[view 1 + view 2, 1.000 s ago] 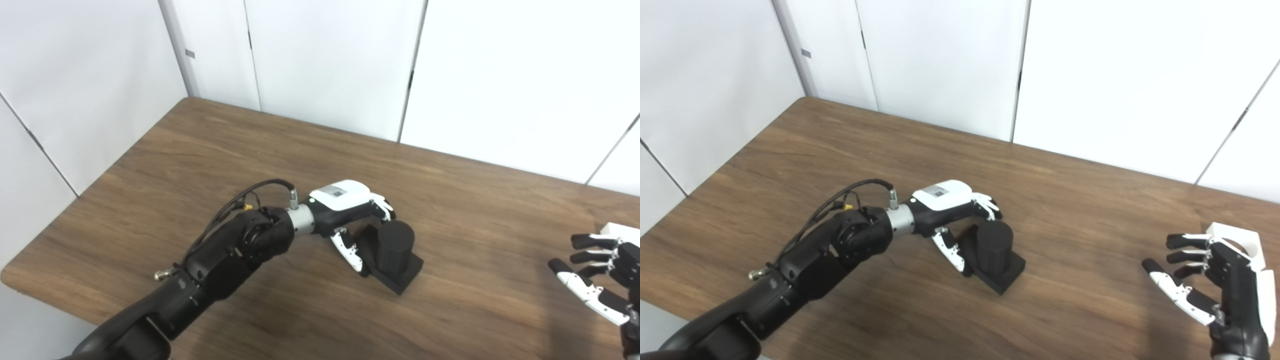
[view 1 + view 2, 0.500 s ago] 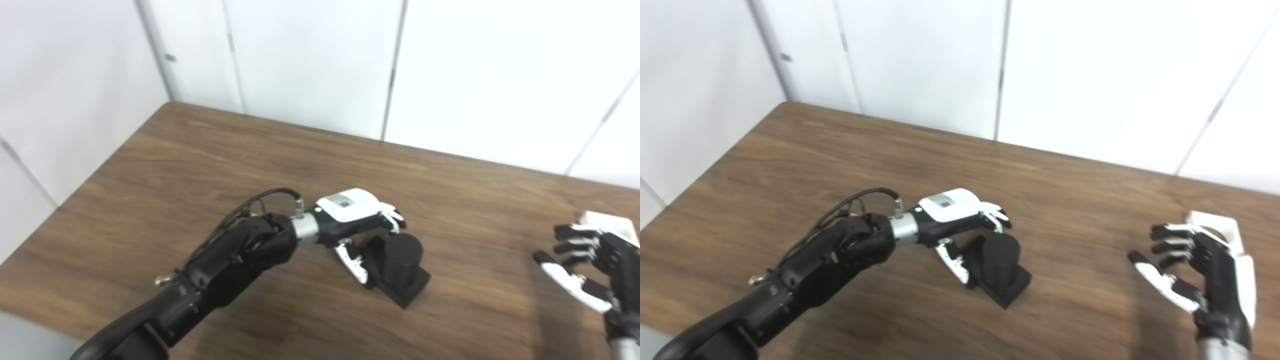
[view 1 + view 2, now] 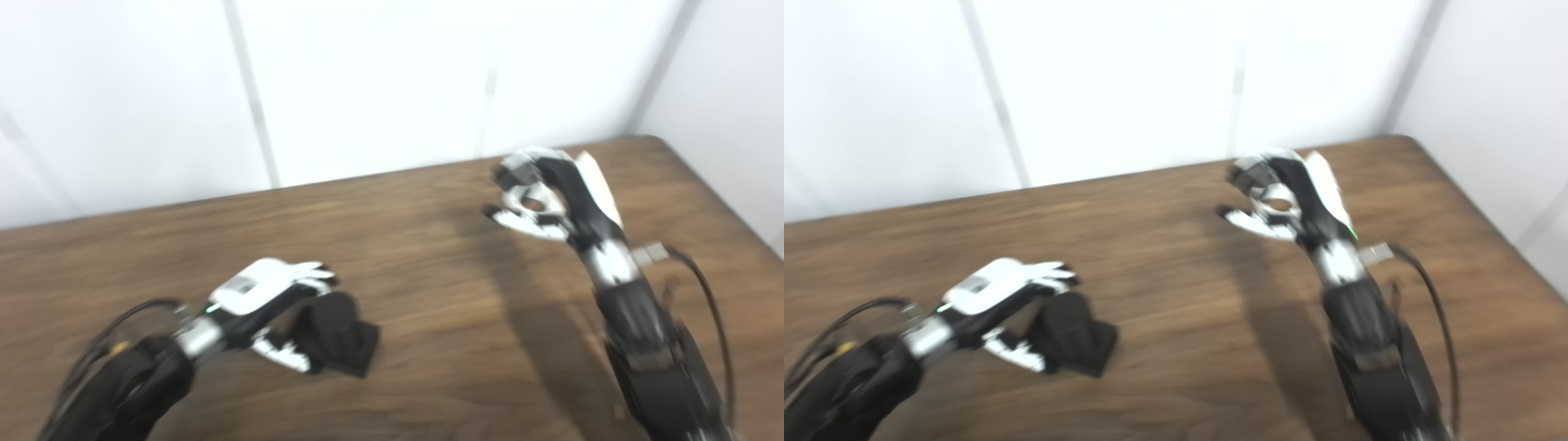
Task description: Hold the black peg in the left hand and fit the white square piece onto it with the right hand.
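Wooden table (image 3: 429, 306), left hand (image 3: 269, 306) curled around black peg (image 3: 337, 334), right hand (image 3: 545, 202) near white square piece (image 3: 531, 202)

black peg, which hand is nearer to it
Left. The left hand is right at the black peg, fingers around its near side; the right hand is far across the table.

Worktop (image 3: 429, 331): was brown wood, with white walls behind.
On it: the black peg (image 3: 337, 334) sat near the left.
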You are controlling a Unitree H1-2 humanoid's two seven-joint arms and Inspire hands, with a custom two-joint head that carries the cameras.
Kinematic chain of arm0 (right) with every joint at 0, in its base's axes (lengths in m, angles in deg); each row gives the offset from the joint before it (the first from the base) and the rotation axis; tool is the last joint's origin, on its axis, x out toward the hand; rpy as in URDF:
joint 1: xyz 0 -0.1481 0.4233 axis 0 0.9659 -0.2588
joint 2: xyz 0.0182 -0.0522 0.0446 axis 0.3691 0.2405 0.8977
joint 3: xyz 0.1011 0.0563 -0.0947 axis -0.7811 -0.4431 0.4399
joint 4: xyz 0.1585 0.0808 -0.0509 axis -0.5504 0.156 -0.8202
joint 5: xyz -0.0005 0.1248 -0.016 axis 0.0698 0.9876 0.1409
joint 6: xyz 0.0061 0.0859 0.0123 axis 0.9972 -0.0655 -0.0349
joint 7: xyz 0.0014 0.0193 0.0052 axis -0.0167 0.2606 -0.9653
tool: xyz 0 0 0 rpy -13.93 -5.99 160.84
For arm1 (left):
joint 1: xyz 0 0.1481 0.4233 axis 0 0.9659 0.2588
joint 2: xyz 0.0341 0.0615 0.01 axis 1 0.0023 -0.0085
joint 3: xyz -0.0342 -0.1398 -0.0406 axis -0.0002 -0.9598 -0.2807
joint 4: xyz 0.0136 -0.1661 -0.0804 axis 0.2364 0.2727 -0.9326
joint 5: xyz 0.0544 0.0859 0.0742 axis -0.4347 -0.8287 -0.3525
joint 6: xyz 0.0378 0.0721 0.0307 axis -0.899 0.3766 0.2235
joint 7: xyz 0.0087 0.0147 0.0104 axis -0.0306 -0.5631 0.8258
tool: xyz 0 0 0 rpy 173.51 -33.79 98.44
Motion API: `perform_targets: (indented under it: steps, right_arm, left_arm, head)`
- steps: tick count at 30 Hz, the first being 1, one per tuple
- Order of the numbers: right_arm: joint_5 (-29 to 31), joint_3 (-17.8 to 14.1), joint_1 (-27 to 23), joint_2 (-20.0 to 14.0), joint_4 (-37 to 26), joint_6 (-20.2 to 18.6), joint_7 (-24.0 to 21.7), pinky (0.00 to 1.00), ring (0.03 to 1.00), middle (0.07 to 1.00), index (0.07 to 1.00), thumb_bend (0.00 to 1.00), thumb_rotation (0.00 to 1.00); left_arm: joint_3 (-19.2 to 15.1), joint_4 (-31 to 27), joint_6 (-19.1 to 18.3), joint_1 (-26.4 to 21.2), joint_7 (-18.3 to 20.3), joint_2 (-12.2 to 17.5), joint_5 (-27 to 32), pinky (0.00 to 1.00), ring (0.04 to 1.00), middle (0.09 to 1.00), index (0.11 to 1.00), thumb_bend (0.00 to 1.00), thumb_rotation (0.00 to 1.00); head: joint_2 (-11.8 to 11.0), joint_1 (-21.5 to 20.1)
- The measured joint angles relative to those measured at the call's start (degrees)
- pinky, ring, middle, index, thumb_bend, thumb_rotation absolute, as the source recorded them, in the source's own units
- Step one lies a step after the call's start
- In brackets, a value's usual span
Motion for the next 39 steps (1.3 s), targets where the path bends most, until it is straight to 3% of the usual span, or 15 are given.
perform_targets:
  steps: [1,2,4,8,15,16,17,23,30,35,39]
  right_arm:
    - [-1.1,0.3,-1.4,-1.4,0.0,-0.7,-1.4,0.42,0.468,0.630,0.493,0.50,0.00]
    - [-2.0,0.6,-2.9,-2.8,-0.1,-1.6,-2.5,0.43,0.521,0.639,0.493,0.50,0.06]
    - [-3.9,1.3,-5.6,-5.7,0.1,-3.5,-5.3,0.47,0.575,0.651,0.494,0.51,0.11]
    - [-8.7,3.9,-10.4,-11.0,2.5,-6.1,-9.6,0.52,0.633,0.679,0.494,0.51,0.13]
    - [-12.7,8.0,-15.3,-14.2,11.4,-8.7,-14.8,0.55,0.704,0.755,0.497,0.51,0.14]
    - [-12.8,8.9,-16.0,-14.8,12.9,-9.0,-15.9,0.59,0.740,0.783,0.636,0.62,0.15]
    - [-13.0,9.6,-16.7,-15.4,14.3,-9.2,-17.3,0.61,0.766,0.803,0.692,0.65,0.17]
    - [-15.9,15.5,-21.9,-19.5,21.2,-10.8,-25.6,0.72,0.913,0.923,0.833,0.71,0.37]
    - [-20.8,20.7,-26.3,-21.0,26.5,-13.0,-31.4,0.79,0.956,0.958,0.860,0.72,0.44]
    - [-20.6,20.8,-27.1,-21.0,28.6,-13.9,-34.3,0.84,0.991,0.987,0.903,0.76,0.48]
    - [-16.7,19.0,-27.2,-21.0,30.4,-14.3,-36.4,0.78,0.993,1.000,0.941,0.85,0.61]
  left_arm:
    - [-0.2,0.5,0.8,0.1,-0.4,0.2,0.1,0.82,0.894,0.837,0.487,0.52,0.06]
    - [-0.2,0.9,1.3,0.2,-1.2,0.4,0.2,0.81,0.889,0.835,0.487,0.52,0.06]
    - [0.0,2.1,2.4,0.4,-2.3,0.7,1.1,0.80,0.880,0.831,0.487,0.52,0.06]
    - [1.2,2.3,3.1,0.5,-3.9,2.1,1.7,0.79,0.869,0.825,0.487,0.52,0.06]
    - [4.7,4.0,3.1,-0.5,-7.3,3.8,3.7,0.78,0.864,0.837,0.488,0.52,0.06]
    - [5.2,4.1,3.1,-0.7,-7.8,4.1,3.8,0.79,0.873,0.844,0.488,0.52,0.06]
    - [5.6,4.2,3.1,-0.9,-8.0,4.4,4.0,0.79,0.877,0.846,0.488,0.52,0.06]
    - [7.0,5.2,3.1,-1.3,-9.9,5.3,4.8,0.81,0.891,0.854,0.489,0.52,0.06]
    - [7.7,5.8,3.1,-1.5,-11.0,5.6,5.3,0.80,0.897,0.847,0.489,0.52,0.06]
    - [7.6,5.8,3.1,-1.4,-11.0,5.6,5.4,0.80,0.895,0.848,0.489,0.52,0.06]
    - [7.2,5.6,3.1,-1.1,-11.0,5.6,5.4,0.81,0.897,0.848,0.489,0.52,0.06]
  head:
    - [-0.4,-0.6]
    - [-0.4,-0.6]
    - [-2.5,-3.8]
    - [-4.8,-6.8]
    - [-6.2,-8.5]
    - [-6.2,-8.7]
    - [-6.2,-8.7]
    - [-6.0,-8.9]
    - [-5.7,-8.9]
    - [-5.5,-8.5]
    - [-5.3,-8.2]
